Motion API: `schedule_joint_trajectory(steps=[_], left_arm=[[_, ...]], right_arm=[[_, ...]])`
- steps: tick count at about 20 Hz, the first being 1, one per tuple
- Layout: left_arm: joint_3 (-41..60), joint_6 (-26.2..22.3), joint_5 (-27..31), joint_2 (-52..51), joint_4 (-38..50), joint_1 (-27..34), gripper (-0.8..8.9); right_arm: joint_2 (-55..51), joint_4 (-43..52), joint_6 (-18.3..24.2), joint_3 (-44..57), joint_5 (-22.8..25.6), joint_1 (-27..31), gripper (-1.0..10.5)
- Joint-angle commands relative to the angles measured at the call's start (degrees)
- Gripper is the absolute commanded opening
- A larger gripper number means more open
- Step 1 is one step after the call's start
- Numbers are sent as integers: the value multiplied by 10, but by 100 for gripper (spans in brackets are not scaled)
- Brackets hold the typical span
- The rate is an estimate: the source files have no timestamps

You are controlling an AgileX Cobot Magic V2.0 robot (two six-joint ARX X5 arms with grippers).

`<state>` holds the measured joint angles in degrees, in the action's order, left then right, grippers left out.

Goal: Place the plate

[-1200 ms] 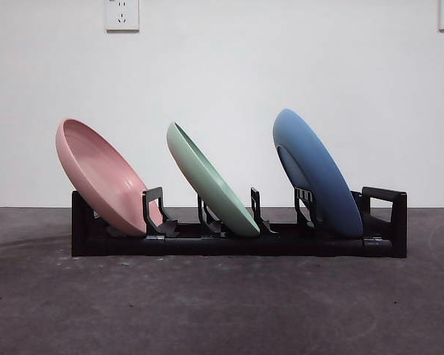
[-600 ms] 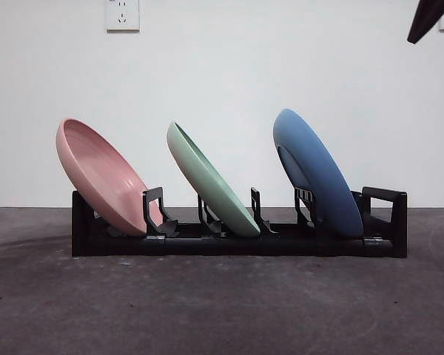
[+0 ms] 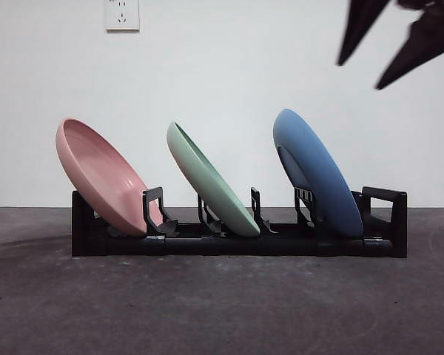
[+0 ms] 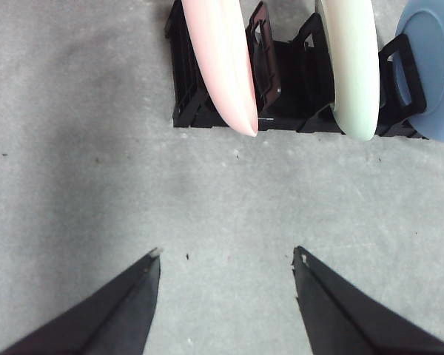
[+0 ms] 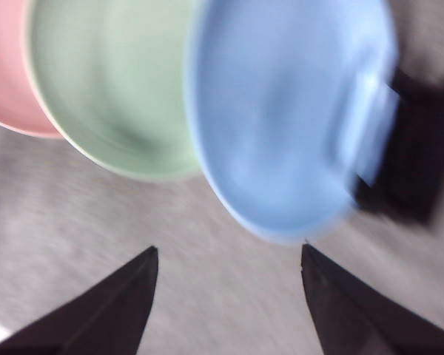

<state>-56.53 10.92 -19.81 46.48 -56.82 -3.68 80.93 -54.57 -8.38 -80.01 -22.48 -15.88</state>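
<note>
A black rack holds three tilted plates: a pink plate at the left, a green plate in the middle and a blue plate at the right. My right gripper is open and empty at the top right of the front view, above and to the right of the blue plate. My left gripper is open and empty over bare table, apart from the rack and the pink plate.
The grey table stretches in front of the rack. A white wall with a socket stands behind.
My right gripper has come down into the front view from the top right corner, toward the blue plate. The plates and the rack have not moved.
</note>
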Motion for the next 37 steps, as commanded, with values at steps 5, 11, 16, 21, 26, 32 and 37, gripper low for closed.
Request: schedule_joint_trajectory(steps=[5, 11, 16, 21, 26, 32, 37], left_arm=[[-14, -8, -3, 3, 16, -2, 281], [-14, -8, -2, 3, 15, -2, 281], [-14, -8, -3, 3, 15, -2, 281], [-14, -8, -3, 3, 13, -2, 281], [-14, -8, -3, 3, 11, -2, 281], [-14, -8, -2, 3, 11, -2, 281], [-14, -9, -2, 3, 12, -2, 281]], right_arm=[[131, 6, 9, -134, -26, -37, 295], [195, 20, 18, -180, 40, -68, 293], [221, 23, 25, -180, 47, -73, 225], [225, 23, 28, -180, 47, -72, 62], [223, 18, 24, -181, 36, -72, 15], [198, 14, 13, -185, -21, -72, 15], [139, 4, 14, -202, -37, -72, 15]])
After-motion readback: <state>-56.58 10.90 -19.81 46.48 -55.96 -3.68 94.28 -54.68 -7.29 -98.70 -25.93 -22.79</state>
